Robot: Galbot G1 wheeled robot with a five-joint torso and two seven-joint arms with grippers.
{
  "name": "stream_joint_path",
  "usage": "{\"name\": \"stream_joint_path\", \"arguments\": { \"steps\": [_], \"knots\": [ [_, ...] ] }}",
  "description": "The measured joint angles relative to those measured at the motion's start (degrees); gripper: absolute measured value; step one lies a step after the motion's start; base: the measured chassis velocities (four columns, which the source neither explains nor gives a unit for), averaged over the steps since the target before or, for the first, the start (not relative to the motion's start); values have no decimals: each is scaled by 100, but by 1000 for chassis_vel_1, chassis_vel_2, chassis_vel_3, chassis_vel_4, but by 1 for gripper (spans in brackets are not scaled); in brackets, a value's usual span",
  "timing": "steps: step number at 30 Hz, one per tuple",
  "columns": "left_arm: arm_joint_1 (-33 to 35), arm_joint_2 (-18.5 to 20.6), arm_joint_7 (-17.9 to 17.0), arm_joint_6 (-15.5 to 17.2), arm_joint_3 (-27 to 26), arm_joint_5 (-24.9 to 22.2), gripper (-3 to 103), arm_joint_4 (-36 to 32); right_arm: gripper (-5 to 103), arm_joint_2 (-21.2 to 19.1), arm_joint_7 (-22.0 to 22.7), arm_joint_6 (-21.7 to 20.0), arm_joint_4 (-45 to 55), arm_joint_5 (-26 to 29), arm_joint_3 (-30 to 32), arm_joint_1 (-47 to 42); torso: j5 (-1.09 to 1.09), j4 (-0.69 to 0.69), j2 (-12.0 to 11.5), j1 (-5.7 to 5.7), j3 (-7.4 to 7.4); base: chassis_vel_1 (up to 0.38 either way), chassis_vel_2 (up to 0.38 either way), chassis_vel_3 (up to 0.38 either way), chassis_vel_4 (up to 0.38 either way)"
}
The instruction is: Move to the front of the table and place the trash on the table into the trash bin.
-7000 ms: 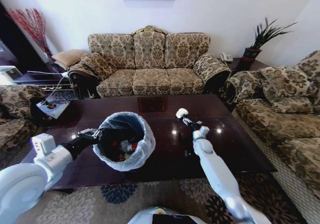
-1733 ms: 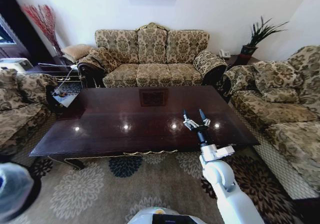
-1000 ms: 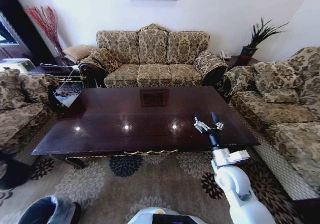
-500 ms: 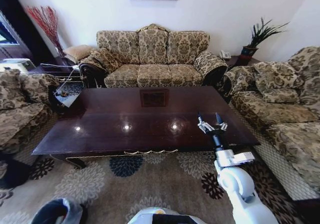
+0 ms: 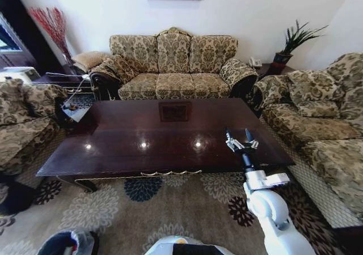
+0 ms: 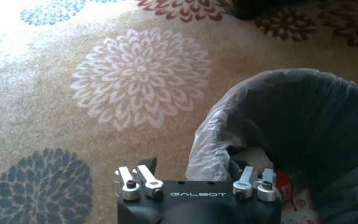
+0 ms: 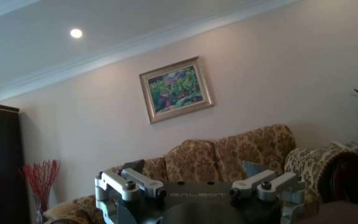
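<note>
Trash bin (image 6: 303, 116) sits on carpet (image 6: 73, 116), left end effector (image 6: 195, 179) opening beside its rim.

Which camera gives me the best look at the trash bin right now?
The left wrist view: the trash bin shows its bag-lined rim and trash inside, on the carpet. The head view catches just part of it at the lower edge.
</note>
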Motion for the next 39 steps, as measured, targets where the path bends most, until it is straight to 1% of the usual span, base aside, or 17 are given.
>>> {"name": "stream_joint_path", "arguments": {
  "steps": [1,4,6,8,39],
  "knots": [
    [1,0,-2,-1,0,0,79,0,100,0,-1,0,-1,0,0,0,0,0,0,0,0,0,0,0,0],
    [1,0,-8,-2,-1,0,94,0,100,0,-3,2,-2,1,0,2,0,2,0,0,0,0,0,0,0],
    [1,0,-9,-2,-1,0,94,-1,100,0,-3,2,-3,1,0,2,0,2,0,0,0,0,0,0,0],
    [0,0,-13,-2,-1,0,100,0,100,0,-4,2,-4,0,0,3,0,2,0,0,0,0,0,0,0],
    [-6,7,-24,-3,0,-6,100,1,100,0,-3,2,-5,-2,-2,3,0,2,0,0,0,0,0,0,0]
  ]
}}
